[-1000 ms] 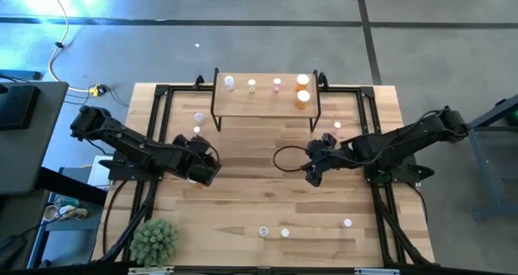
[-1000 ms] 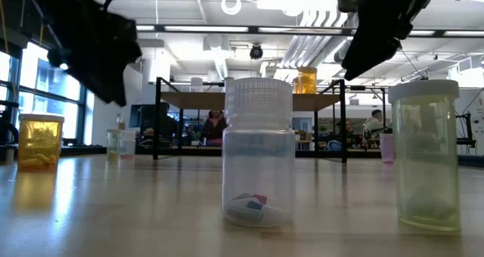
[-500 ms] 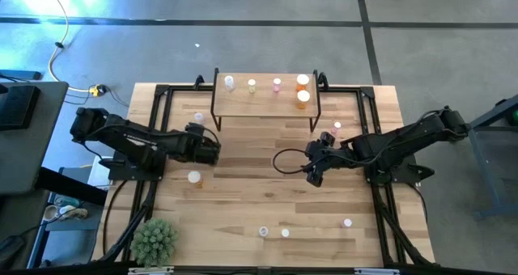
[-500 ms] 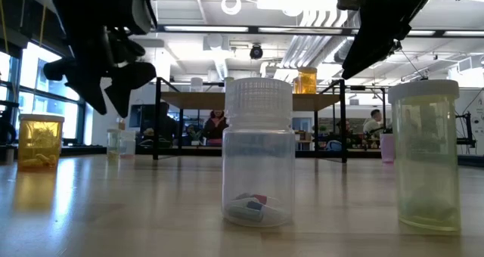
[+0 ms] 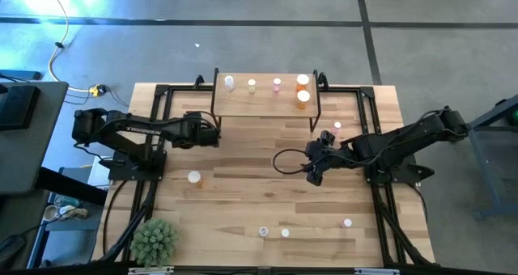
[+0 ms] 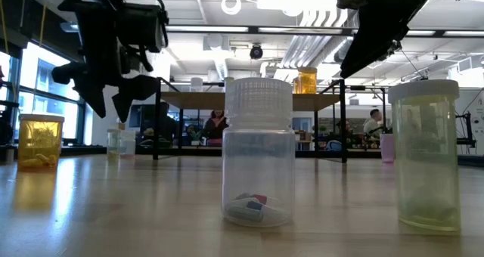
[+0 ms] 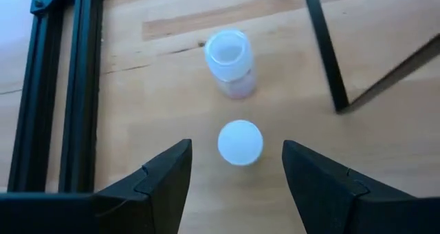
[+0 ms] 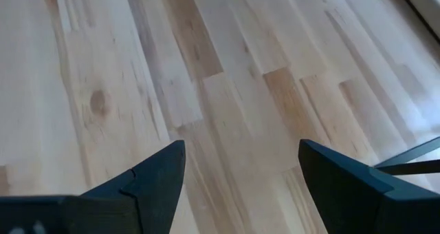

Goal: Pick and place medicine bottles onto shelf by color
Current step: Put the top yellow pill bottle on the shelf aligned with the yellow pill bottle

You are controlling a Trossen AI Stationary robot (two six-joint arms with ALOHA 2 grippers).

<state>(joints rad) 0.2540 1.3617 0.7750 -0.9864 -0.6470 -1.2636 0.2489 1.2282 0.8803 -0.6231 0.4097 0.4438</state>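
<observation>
At the tabletop (image 5: 243, 202) far edge stands the shelf (image 5: 265, 102), five medicine bottles (image 5: 278, 84) on top. Left claw (image 5: 212, 134) open, empty, near the shelf's left leg, just short of two small bottles (image 7: 239, 142). Right claw (image 5: 312, 175) open, empty, over bare wood toward the right. More bottles along the near edge; one orange bottle (image 5: 194, 178) left of centre.

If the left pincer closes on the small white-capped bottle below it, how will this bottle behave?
The small round white-capped bottle probably feels light and stiff, being tiny plastic. Its smooth round side may slip between the open left pincer fingers. Standing upright on a narrow base, it could tip if nudged off-centre.
</observation>
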